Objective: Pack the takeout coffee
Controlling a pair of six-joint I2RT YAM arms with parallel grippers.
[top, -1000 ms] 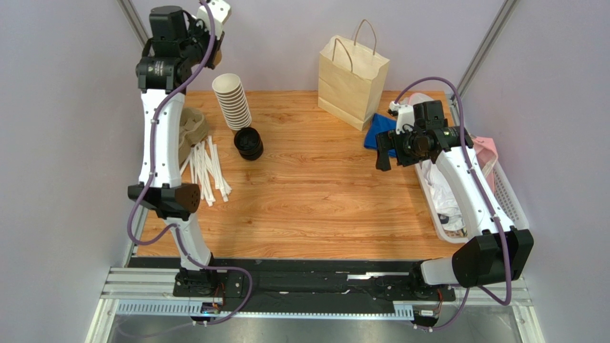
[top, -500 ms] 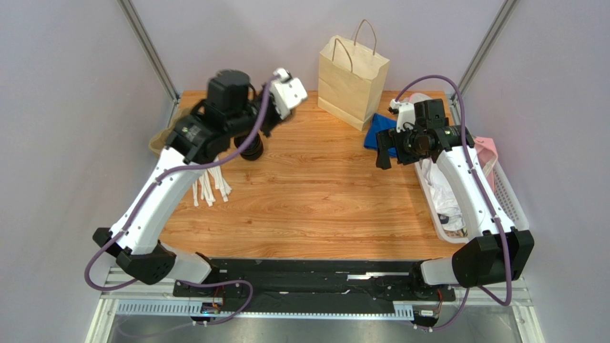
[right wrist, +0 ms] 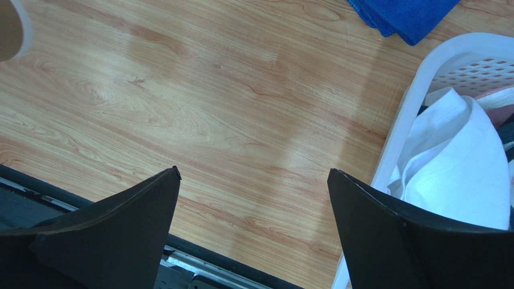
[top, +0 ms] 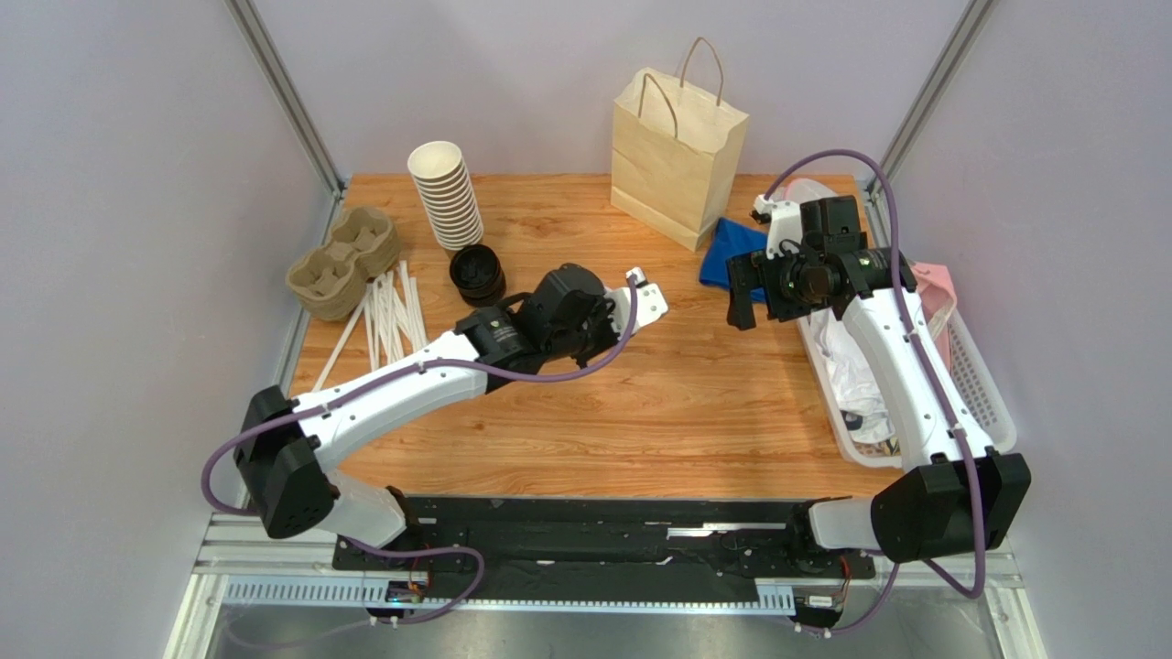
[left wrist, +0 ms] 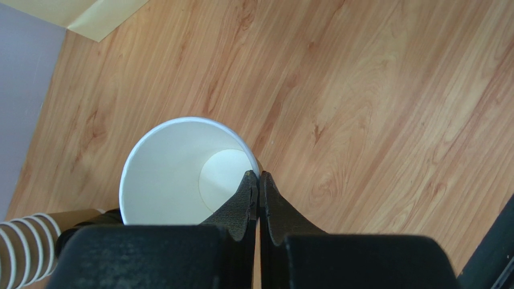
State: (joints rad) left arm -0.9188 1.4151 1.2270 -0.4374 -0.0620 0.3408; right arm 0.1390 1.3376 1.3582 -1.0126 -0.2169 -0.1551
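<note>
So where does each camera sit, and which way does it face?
Top external: above, behind the bases, facing down on the wooden table; left arm and right arm show.
Left wrist: faces down past the left gripper, shut on a paper cup.
Right wrist: faces down through the open right gripper at table and white basket.
Shared: blue cloth, top and right wrist.

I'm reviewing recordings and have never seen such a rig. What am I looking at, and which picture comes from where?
Two robot arms are bolted at the near edge of a wooden table. One picture looks down from above; the other two come from cameras on each wrist. On the table: a stack of paper cups, black lids, a cardboard cup carrier, white sticks, a paper bag, a blue cloth and a white basket. The left hand is pinched shut on the rim of a lidless cup; the right hand is open and empty.
</note>
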